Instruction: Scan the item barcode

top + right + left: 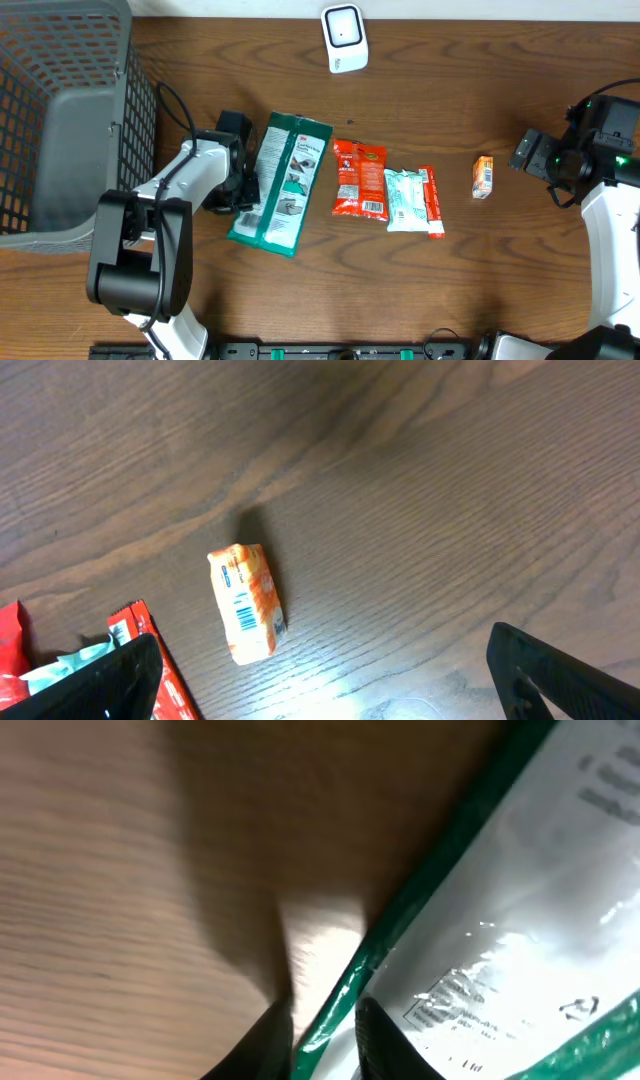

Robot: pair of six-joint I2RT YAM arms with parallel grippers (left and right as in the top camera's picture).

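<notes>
Left gripper (325, 1042) astride the pouch's edge, jaws narrowly apart.
It straddled the green-and-white pouch (281, 183), which lay flat beside the basket (60, 150), probably to carry it to the white scanner (344, 38). The right gripper (320, 680) hung wide open over one orange box (247, 603). Between lay one red packet (360, 180), one pale packet (404, 200) and one stick pack (432, 202).

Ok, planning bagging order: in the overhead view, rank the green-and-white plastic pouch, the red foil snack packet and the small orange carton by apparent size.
1. green-and-white plastic pouch
2. red foil snack packet
3. small orange carton
All lie on the table.
</notes>
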